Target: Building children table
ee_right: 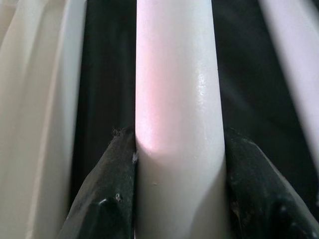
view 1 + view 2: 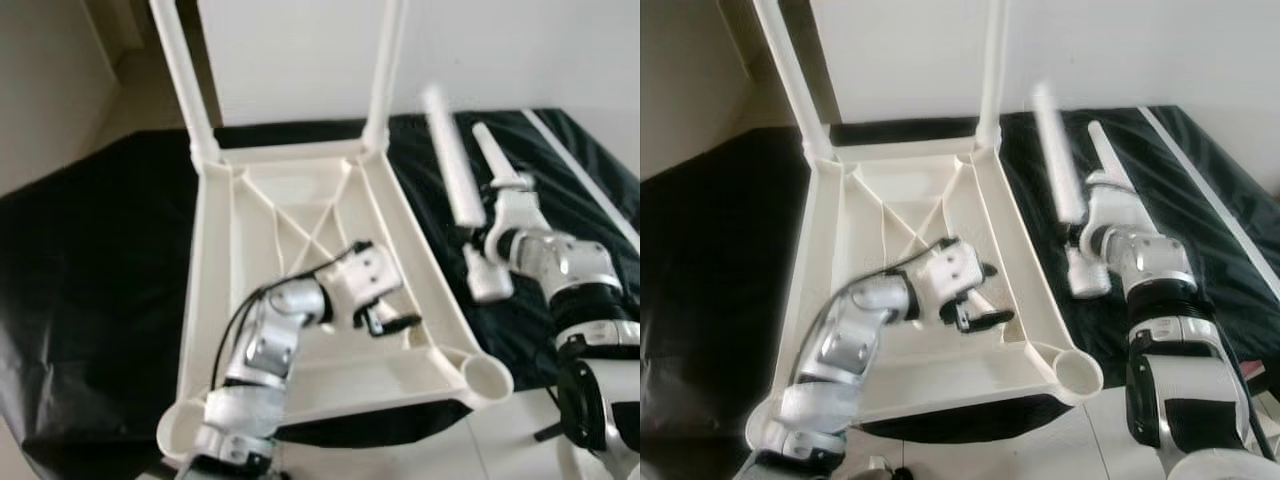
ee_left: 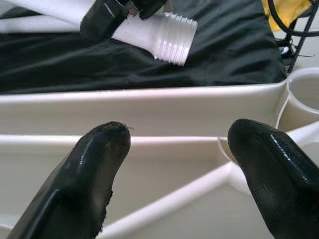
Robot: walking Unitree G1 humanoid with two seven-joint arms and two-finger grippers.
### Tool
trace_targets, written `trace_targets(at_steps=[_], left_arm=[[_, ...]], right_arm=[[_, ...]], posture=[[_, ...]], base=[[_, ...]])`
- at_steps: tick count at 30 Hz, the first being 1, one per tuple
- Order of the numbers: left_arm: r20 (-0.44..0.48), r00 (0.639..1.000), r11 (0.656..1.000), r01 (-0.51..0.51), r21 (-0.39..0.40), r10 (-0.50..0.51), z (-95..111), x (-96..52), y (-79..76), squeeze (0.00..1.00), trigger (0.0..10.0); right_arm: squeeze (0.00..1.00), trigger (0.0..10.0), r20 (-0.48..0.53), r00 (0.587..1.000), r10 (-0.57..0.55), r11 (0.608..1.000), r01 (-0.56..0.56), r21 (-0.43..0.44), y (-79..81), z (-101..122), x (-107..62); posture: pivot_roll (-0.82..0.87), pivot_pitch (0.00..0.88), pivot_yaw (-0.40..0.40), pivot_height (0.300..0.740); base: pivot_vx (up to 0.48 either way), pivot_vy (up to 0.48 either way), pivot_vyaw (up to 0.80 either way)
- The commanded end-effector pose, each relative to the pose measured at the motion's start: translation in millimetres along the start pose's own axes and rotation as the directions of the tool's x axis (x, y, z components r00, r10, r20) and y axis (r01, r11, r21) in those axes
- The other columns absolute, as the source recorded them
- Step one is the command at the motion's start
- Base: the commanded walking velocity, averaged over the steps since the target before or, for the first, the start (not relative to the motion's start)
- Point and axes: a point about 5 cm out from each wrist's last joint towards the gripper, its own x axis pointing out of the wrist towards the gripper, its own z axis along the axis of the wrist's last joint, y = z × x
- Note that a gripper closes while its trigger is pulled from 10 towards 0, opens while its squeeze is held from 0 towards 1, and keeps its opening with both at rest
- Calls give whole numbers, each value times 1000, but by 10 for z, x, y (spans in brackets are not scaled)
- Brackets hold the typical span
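The left gripper [image 3: 177,154] holds its two rounded black fingers [image 3: 97,164] well apart over the ribbed cream plastic underside of the table top [image 3: 149,107]. Beyond the table's rim, a white plastic leg with a threaded end [image 3: 164,37] lies above black cloth [image 3: 99,64], a dark gripper clamped around it.

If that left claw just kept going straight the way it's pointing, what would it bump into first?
Most likely the upturned tabletop's side wall, straight ahead of the open left gripper. Beyond it lies the threaded table leg held by the right gripper, though depth is hard to judge.
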Motion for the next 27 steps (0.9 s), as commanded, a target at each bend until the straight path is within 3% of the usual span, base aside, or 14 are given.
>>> trace_targets(at_steps=[1, 2, 6, 11, 18, 20, 21, 23, 27], left_arm=[[56, 926, 927, -372, -50, 374, 44, -31, 259, 0, 10000], [104, 909, 914, -393, -99, 403, 115, -35, 334, 0, 10000], [153, 882, 889, -417, -187, 446, 210, -22, 460, 0, 10000], [129, 858, 863, -471, -184, 497, 206, 1, 598, 0, 10000], [85, 840, 829, -506, -238, 536, 207, 23, 729, 0, 10000], [119, 823, 800, -491, -345, 556, 294, 32, 829, 0, 10000], [129, 817, 786, -480, -389, 563, 322, 37, 859, 0, 10000], [143, 815, 777, -460, -430, 562, 355, 44, 899, 0, 10000], [163, 828, 779, -412, -472, 537, 381, 49, 926, 0, 10000]], right_arm=[[0, 10000, 83, 996, -16, 999, 13, 46, 10, -7, -28], [0, 10000, 130, 991, -17, 996, 5, 94, 20, -6, -56], [0, 10000, 196, 980, -22, 989, -7, 147, 55, -18, -106], [0, 10000, 253, 967, 10, 971, -70, 229, 177, -19, -120], [0, 10000, 348, 935, 74, 955, -167, 244, 360, 0, -174], [0, 10000, 441, 893, 87, 977, -162, 135, 472, 36, -243], [0, 10000, 483, 872, 82, 978, -165, 131, 503, 61, -270], [0, 10000, 547, 831, 96, 985, -157, 66, 555, 132, -333], [0, 10000, 586, 798, 139, 986, -166, -9, 643, 180, -387]], posture=[[-36, 0, 14, 740], [-36, 0, 14, 740], [-42, 0, 19, 740], [-50, 0, 25, 740], [-50, 0, 25, 740], [-53, 0, 41, 740], [-53, 0, 41, 740], [-53, 0, 41, 740], [-51, 0, 38, 740]], base=[[0, 0, 0], [0, 0, 0], [0, 0, 0], [0, 0, 0], [0, 0, 0], [0, 0, 0], [0, 0, 0], [0, 0, 0], [0, 0, 0]])
